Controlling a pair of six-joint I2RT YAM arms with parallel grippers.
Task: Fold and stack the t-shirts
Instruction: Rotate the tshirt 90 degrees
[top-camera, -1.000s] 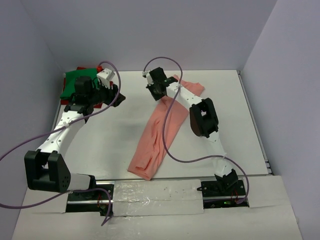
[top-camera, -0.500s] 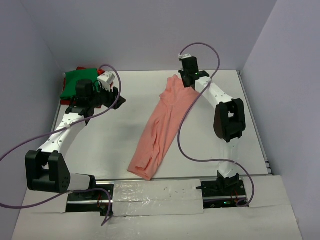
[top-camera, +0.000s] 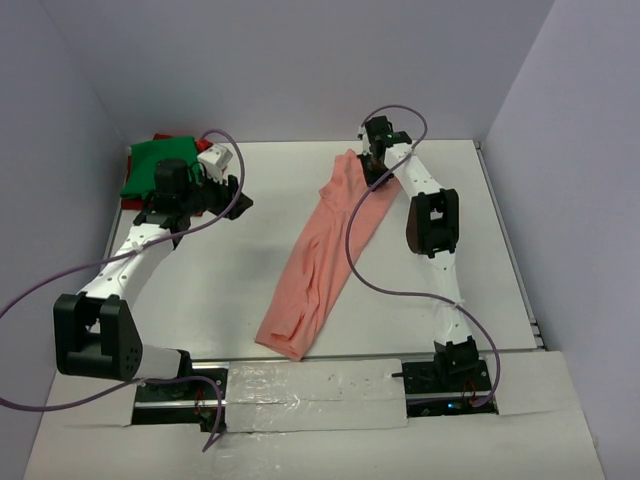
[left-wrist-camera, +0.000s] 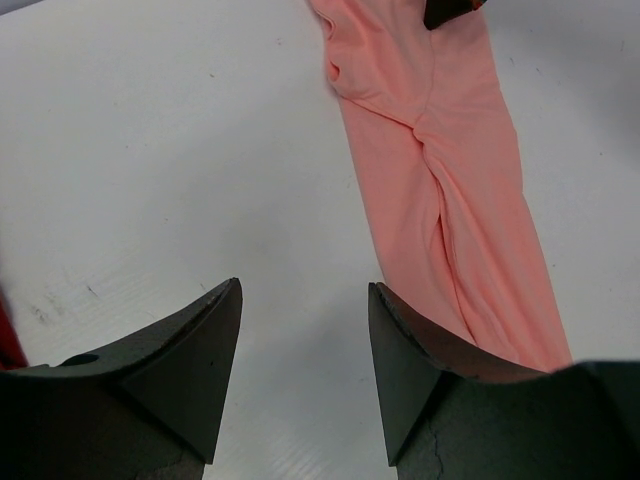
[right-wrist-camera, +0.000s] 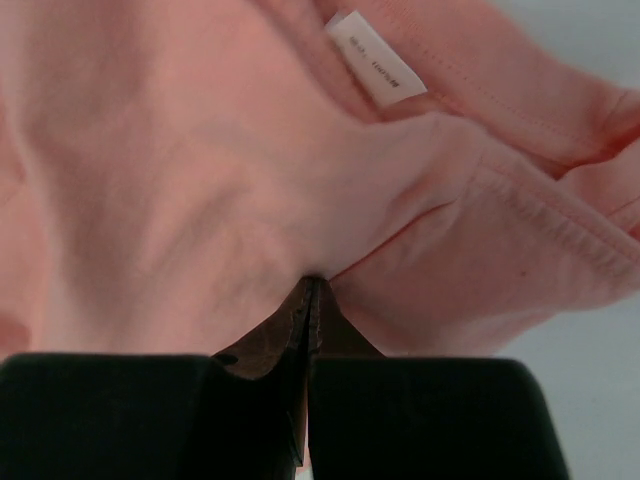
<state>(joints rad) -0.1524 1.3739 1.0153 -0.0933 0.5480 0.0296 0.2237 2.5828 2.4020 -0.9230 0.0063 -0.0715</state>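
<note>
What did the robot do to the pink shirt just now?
The right end effector, shut on the pink t-shirt, was at its far end, and the cloth hardly moved. The left end effector stayed open beside the green t-shirt; the shirt's near end stayed put.

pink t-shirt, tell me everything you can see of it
The salmon-pink t-shirt is plain, soft-looking cloth. It is bunched into a long wrinkled strip that lies diagonally across the table, with its near end close to the front edge. Its far end is pinched in the shut right tool, close to a stitched hem and a small white label.
</note>
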